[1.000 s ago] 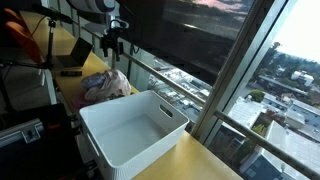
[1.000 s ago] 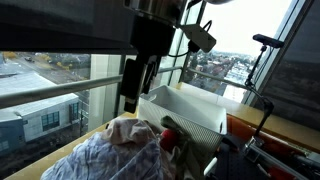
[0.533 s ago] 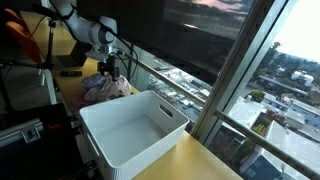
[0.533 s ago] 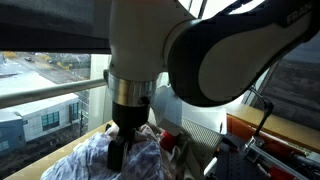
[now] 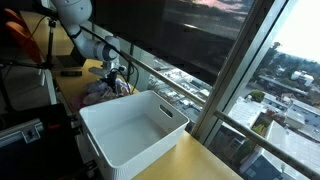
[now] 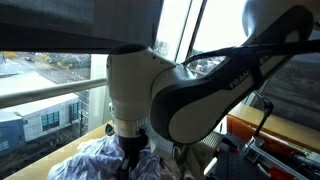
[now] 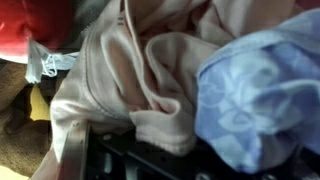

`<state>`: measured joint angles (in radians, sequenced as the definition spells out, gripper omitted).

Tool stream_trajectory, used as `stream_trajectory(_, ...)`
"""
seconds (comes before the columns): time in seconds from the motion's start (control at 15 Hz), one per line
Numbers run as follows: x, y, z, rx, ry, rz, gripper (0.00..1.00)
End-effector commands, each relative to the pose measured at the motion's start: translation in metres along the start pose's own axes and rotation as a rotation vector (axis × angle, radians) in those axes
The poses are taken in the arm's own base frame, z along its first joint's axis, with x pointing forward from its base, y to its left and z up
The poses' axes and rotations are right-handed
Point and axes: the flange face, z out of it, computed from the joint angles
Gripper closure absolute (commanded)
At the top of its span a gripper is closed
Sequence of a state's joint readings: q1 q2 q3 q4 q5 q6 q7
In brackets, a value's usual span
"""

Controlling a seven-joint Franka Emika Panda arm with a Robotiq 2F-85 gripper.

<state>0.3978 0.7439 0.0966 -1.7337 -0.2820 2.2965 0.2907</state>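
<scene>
Exterior view: the clothes [image 5: 97,90] lie heaped on the table [image 5: 195,162], hemmed in between the bin [image 5: 150,140] and the window [image 5: 200,40]. The bin's rim stands just beside the heap, so the open room is above it and behind it, toward the laptop. The claw [image 5: 115,80] is down on top of the heap and is too small here to show how its jaws stand. In an exterior view from low beside the pile, the arm [image 6: 150,90] fills most of the frame and hides much of the bin [image 6: 210,150]. The claw [image 6: 130,160] is sunk into the clothes [image 6: 88,162], its tips buried in the folds. Wrist view shows only fabric, blurred: pink cloth [image 7: 130,70] lies right against the claw, blue cloth [image 7: 260,90] is to one side, and red cloth [image 7: 30,25] is cut off at a corner. One finger [image 7: 75,150] shows at the edge, touching the pink cloth. The other is hidden, but the claw is still open and not yet gripping.
</scene>
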Motion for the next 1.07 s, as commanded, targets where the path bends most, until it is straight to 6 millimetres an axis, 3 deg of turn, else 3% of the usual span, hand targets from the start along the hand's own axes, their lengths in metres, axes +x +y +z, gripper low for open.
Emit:
stream_trajectory(0.0, -0.016, 0.009, -0.012, -0.008, -0.041, 0.054, 0.55)
stream_trajectory(0.2, -0.032, 0.020, -0.046, 0.013, -0.038, 0.099, 0.78)
stream_trajectory(0.4, -0.057, 0.037, -0.095, 0.029, -0.004, 0.141, 1.00)
stream_trajectory(0.73, -0.090, 0.085, -0.187, 0.027, 0.091, 0.219, 1.00)
stream_trajectory(1.0, -0.119, 0.148, -0.262, 0.031, 0.180, 0.318, 1.00)
